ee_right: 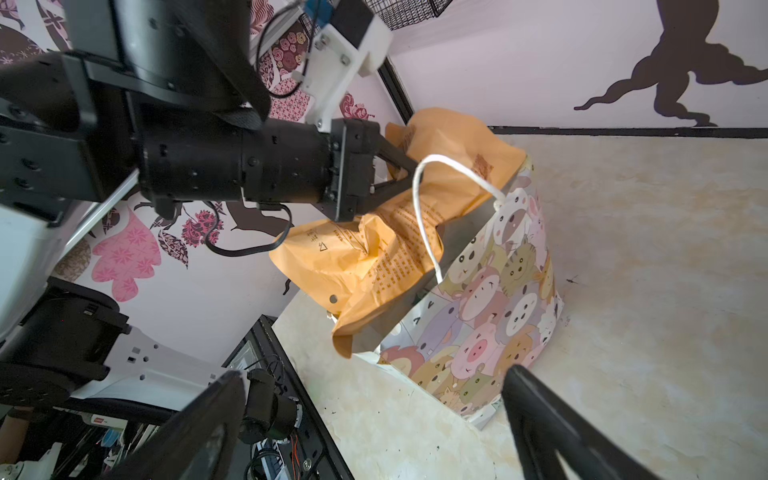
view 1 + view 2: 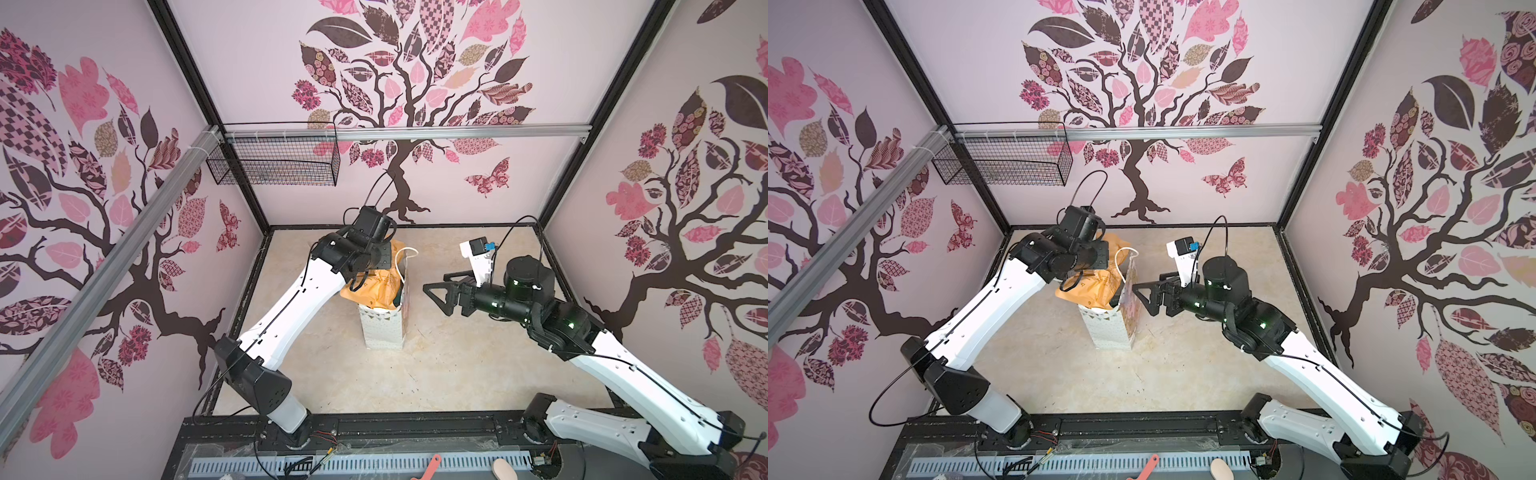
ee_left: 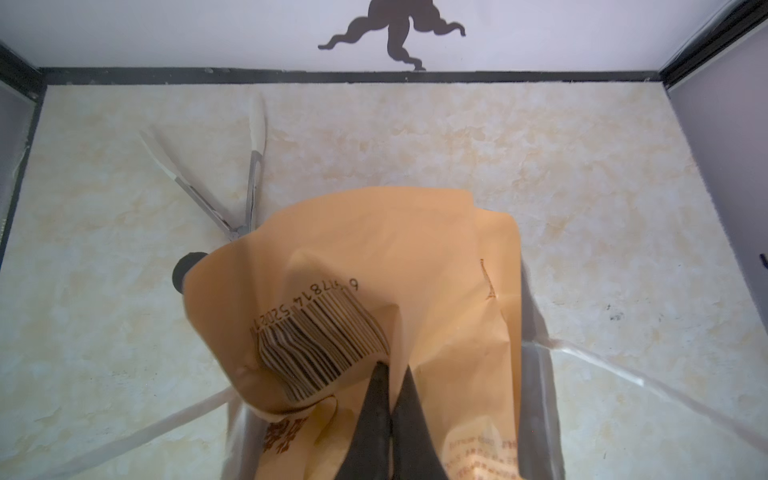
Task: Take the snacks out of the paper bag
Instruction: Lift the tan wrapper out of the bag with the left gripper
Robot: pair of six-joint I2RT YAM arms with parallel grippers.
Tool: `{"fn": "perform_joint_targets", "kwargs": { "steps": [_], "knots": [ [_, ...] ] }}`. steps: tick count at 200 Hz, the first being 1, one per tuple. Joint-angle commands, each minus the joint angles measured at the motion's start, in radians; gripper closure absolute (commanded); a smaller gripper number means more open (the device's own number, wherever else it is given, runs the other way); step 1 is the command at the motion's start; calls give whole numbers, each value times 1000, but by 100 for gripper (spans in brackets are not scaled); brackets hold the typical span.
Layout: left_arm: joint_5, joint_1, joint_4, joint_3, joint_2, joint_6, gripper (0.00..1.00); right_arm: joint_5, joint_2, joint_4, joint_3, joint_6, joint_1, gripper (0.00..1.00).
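While the large tan-orange packet (image 1: 374,249) stands half out of the paper bag (image 2: 382,328), we judge the first snack is mid-extraction. The left gripper (image 3: 395,368) has its jaws together, clamped on a fold of that packet beside its barcode. The lower end of the packet sits inside the bag mouth, and the bag stands upright near the middle of the table (image 2: 457,365). The right gripper (image 1: 374,372) hovers just beside the bag's cartoon-printed side, jaws wide apart and holding nothing.

We think the next move calls for a straight upward lift until the packet's bottom edge clears the rim, then a carry to bare table. The right arm could steady the bag, since a light paper bag may rise or tip with the packet. Other snacks inside are hidden from us.

One white cord handle (image 1: 436,158) loops across the packet right at the left jaws and may snag. Behind the bag lie metal tongs (image 3: 252,187) and a small dark round thing (image 3: 185,272), so that patch is a poor spot to set down.
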Motion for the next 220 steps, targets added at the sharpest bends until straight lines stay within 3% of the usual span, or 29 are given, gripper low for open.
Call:
{"fn": "perform_joint_targets", "kwargs": {
  "steps": [1,81,119,137,175,220],
  "knots": [
    [-19,0,21,74,-55,12,100,24,-11,27,2,-1,0,0],
    [-59,-11,56,177,-147,10,100,62,-23,82,16,12,-1,0],
    [-57,-109,196,136,-237,40,100,66,-26,138,22,22,0,0],
    [-7,-142,252,100,-258,21,100,33,-11,162,39,32,-1,0],
    [82,-144,417,-33,-287,-28,100,-155,-9,356,-2,107,-1,0],
    [121,-146,427,-33,-237,-58,100,-124,26,400,-6,170,0,0]
  ]
}}
